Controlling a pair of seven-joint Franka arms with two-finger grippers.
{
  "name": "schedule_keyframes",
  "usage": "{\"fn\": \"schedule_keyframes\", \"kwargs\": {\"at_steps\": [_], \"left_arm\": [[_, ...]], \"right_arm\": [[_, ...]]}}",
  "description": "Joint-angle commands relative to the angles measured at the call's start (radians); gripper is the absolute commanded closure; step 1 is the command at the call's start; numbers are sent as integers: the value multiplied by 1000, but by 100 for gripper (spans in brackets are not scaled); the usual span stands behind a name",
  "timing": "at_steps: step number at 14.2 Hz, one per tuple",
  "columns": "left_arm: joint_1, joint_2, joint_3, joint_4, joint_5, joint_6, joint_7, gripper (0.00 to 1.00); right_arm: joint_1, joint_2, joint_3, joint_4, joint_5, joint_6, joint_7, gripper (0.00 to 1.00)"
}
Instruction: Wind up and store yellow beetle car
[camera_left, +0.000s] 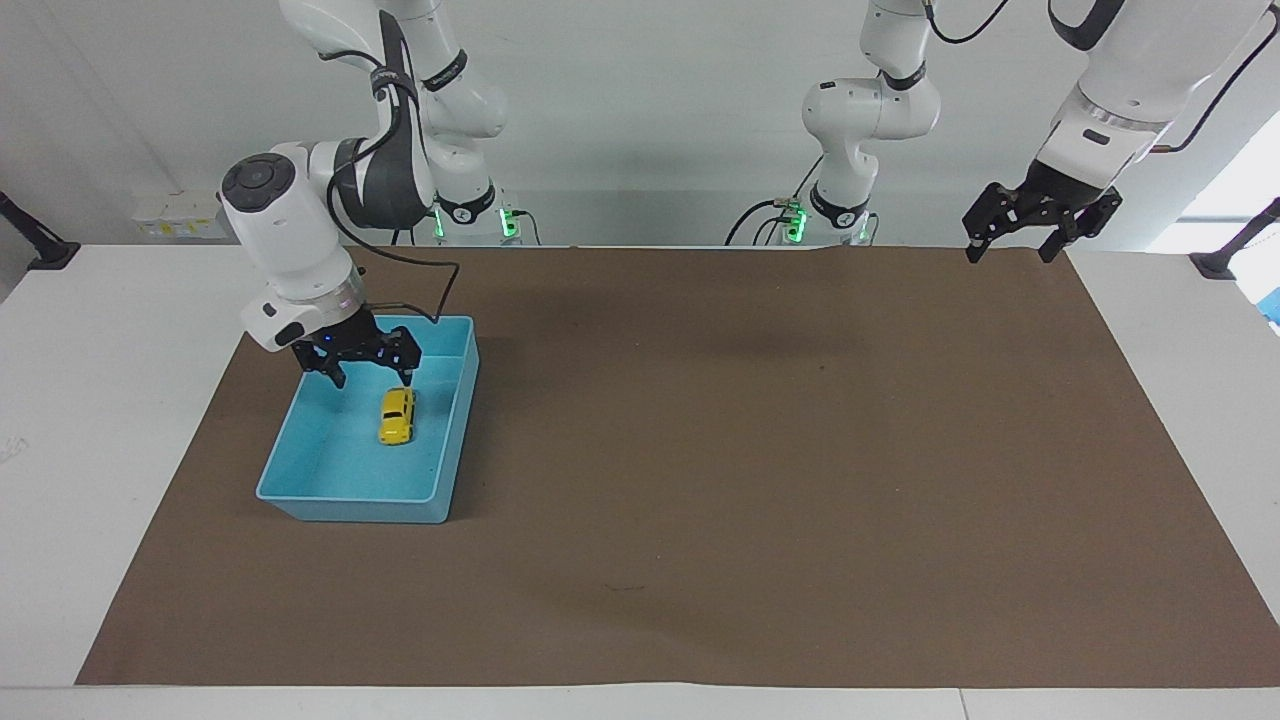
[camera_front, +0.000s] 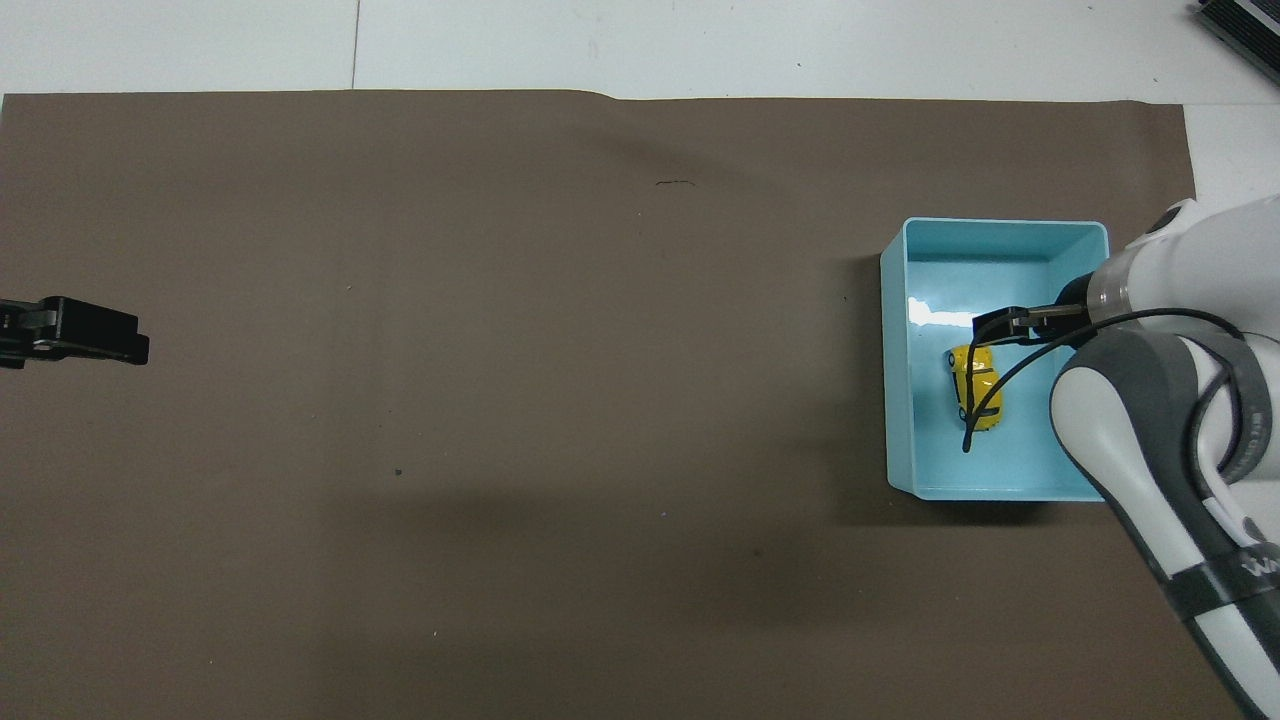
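Observation:
The yellow beetle car (camera_left: 397, 416) (camera_front: 977, 388) lies on the floor of the blue bin (camera_left: 350, 495) (camera_front: 896, 400), with nothing holding it. My right gripper (camera_left: 372, 377) (camera_front: 1008, 325) hangs open above the bin's robot-side half, a little above the car and not touching it. A black cable from the right arm crosses over the car in the overhead view. My left gripper (camera_left: 1012, 245) (camera_front: 80, 335) waits open, raised over the mat's edge at the left arm's end of the table.
A brown mat (camera_left: 760, 450) covers the white table. The bin stands near the right arm's end of the mat. Nothing else lies on the mat.

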Motion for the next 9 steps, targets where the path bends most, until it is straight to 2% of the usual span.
{"fn": "schedule_keyframes", "kwargs": {"at_steps": [1,9], "left_arm": [[11,-15,-6,-7,12,-15,4,0],[11,-15,-9,-7,12,-15,4,0]], "right_arm": [[3,3,6,112,-10,-124,43,0],[-11,-26,-6,282,4,-354,47,0]]}}
